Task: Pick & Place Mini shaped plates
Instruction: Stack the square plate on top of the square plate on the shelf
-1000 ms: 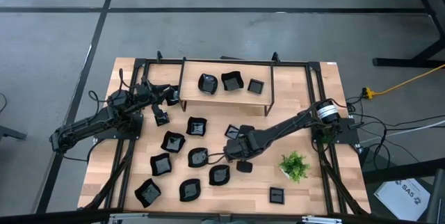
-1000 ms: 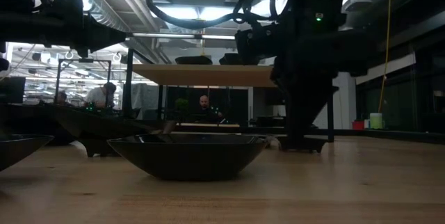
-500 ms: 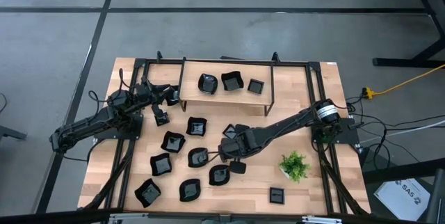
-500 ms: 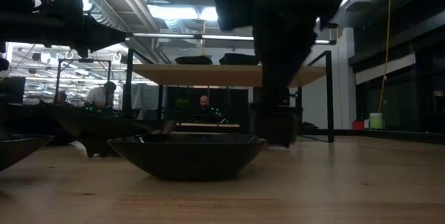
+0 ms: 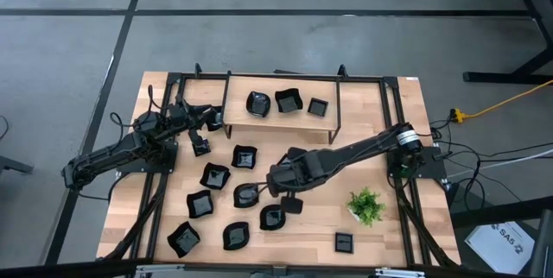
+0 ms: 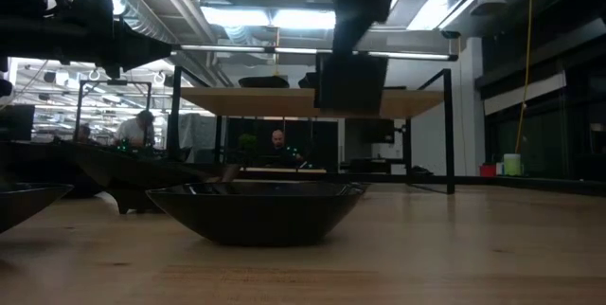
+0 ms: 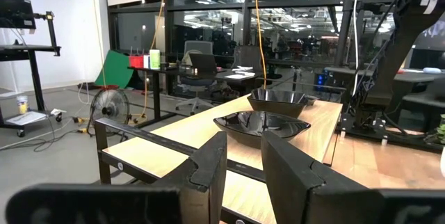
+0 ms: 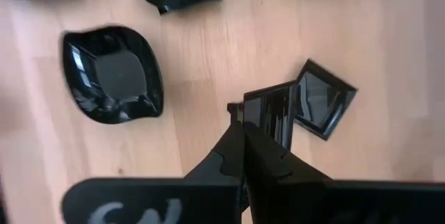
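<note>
- Right wrist view: the right gripper has its jaws clamped narrow on the edge of a small square plate, which hangs clear above the counter.
- Same view: the held plate's reflection or shadow falls beside a second square shape on the wood; a leaf-like plate lies well apart at the left of the frame.
- High view: the right gripper sits centre frame, between a wavy plate and another plate lower down.
- High view: more black plates are scattered over the lower left of the counter; three plates rest on the raised shelf at upper centre.
- High view: a small potted plant stands at lower right, apart from the gripper.
- High view: the left gripper waits at upper left by the shelf end; left wrist view shows its jaws narrowly parted, holding nothing.
- Low view: a dark bowl-like plate sits in the foreground on the counter.
</note>
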